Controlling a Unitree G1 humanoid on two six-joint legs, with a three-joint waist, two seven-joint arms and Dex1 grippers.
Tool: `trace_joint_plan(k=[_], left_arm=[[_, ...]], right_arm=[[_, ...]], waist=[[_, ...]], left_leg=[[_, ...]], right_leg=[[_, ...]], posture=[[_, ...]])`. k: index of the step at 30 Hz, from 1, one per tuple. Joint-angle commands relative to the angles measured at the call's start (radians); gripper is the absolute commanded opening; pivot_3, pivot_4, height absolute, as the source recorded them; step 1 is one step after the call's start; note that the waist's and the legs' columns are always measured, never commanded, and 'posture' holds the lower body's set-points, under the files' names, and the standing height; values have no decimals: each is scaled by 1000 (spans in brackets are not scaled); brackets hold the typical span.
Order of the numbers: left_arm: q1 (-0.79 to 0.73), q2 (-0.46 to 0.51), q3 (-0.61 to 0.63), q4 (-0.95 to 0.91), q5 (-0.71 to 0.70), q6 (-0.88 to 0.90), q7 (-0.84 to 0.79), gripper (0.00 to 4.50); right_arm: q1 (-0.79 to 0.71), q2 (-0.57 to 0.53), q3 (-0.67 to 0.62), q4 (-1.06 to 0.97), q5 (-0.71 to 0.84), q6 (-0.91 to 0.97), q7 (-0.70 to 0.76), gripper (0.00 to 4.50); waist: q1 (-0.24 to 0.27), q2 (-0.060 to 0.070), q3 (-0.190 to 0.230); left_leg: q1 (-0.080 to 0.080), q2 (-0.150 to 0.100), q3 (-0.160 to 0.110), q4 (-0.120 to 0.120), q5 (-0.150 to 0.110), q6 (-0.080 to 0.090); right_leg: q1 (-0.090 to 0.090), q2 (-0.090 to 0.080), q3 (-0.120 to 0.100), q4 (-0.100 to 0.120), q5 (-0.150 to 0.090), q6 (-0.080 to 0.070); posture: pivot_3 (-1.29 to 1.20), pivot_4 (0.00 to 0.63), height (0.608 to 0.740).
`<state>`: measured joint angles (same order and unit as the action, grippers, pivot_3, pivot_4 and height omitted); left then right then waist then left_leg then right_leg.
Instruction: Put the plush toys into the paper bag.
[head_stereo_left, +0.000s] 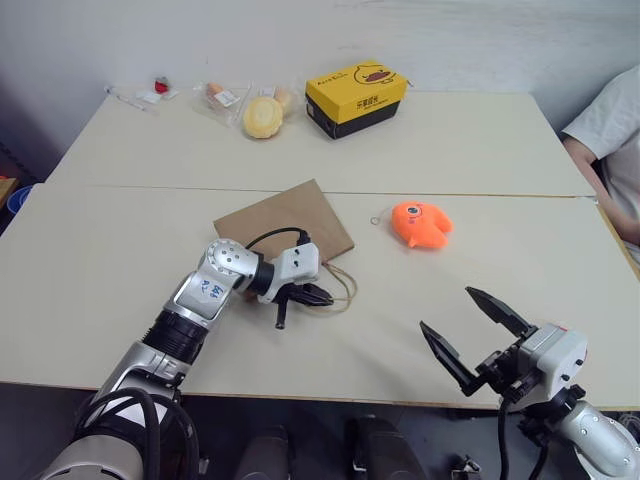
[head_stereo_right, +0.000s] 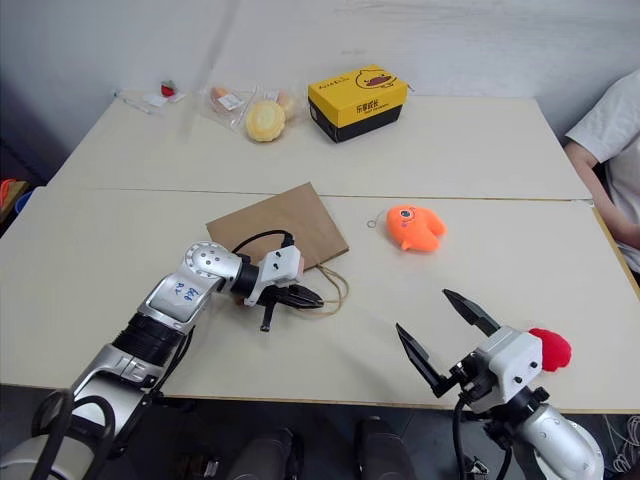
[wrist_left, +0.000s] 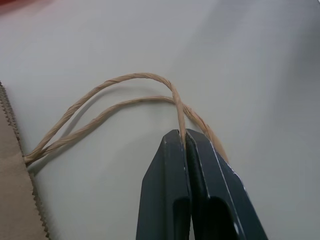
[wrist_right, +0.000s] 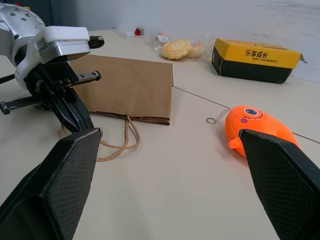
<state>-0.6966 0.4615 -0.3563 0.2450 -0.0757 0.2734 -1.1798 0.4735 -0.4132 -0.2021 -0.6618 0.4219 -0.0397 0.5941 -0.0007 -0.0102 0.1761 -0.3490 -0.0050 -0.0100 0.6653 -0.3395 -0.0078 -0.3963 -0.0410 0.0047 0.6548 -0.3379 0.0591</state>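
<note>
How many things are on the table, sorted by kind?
Plush toys: 2, the orange plush toy and the red plush toy
Paper bags: 1, the paper bag lying flat
Boxes: 1, the yellow and black box
Wrapped items at the far edge: about 4, the clearest being the pale yellow round item
Total: about 8

"ENJOY THE GROWTH" on duck-print box

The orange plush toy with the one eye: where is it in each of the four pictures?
Left eye view: orange plush toy right of centre, beside the paper bag.
Right eye view: right of centre.
Left wrist view: not in it; the bag's cord handles are.
Right wrist view: at right, behind a pincer finger.
Shared landmark: the paper bag.
</note>
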Motion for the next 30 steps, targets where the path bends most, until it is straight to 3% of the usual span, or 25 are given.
trace_joint_plan(k=[1, 5, 10, 18, 23, 30], left_arm=[[-44, -23, 74, 8, -73, -52, -24, 47], [-84, -48, 237, -71, -342, 83, -131, 47], [-109, -15, 315, -119, -470, 255, -133, 47], [-68, -46, 377, -198, -572, 420, 7, 0], [-40, -68, 380, -257, -607, 469, 66, 0], [-28, -76, 394, -298, -652, 513, 117, 0]], right_arm=[[-26, 17, -4, -31, 48, 23, -30, 4500], [-113, -5, 27, -24, 70, 81, -20, 4500], [-275, -54, 108, 37, 1, 182, -23, 4500], [-545, -60, 333, 190, -116, 254, 41, 1795], [-686, 25, 420, 339, -200, 229, 13, 16], [-790, 111, 472, 512, -312, 167, -23, 16]], waist=[[0, 0, 0], [-2, 0, 0], [-6, 0, 0], [-2, -1, 1], [-3, -1, 0], [-4, -1, 0]], left_leg=[[0, 0, 0, 0, 0, 0], [-3, 0, -1, 2, 0, -1], [-2, 0, -1, 2, 1, -1], [-5, 0, -3, 4, 1, -2], [-6, -1, -2, 4, 1, -2], [-13, -1, -2, 7, 2, -3]], right_leg=[[0, 0, 0, 0, 0, 0], [-2, 0, -1, 1, 0, 0], [-2, 0, -1, 2, 0, 0], [-4, 0, -2, 2, 0, 0], [-7, 0, -1, 4, 0, 0], [-14, 0, -1, 6, 0, 0]], posture=[[0, 150, 740], [0, 150, 740], [0, 150, 740], [0, 150, 740], [0, 150, 740], [0, 150, 740]])
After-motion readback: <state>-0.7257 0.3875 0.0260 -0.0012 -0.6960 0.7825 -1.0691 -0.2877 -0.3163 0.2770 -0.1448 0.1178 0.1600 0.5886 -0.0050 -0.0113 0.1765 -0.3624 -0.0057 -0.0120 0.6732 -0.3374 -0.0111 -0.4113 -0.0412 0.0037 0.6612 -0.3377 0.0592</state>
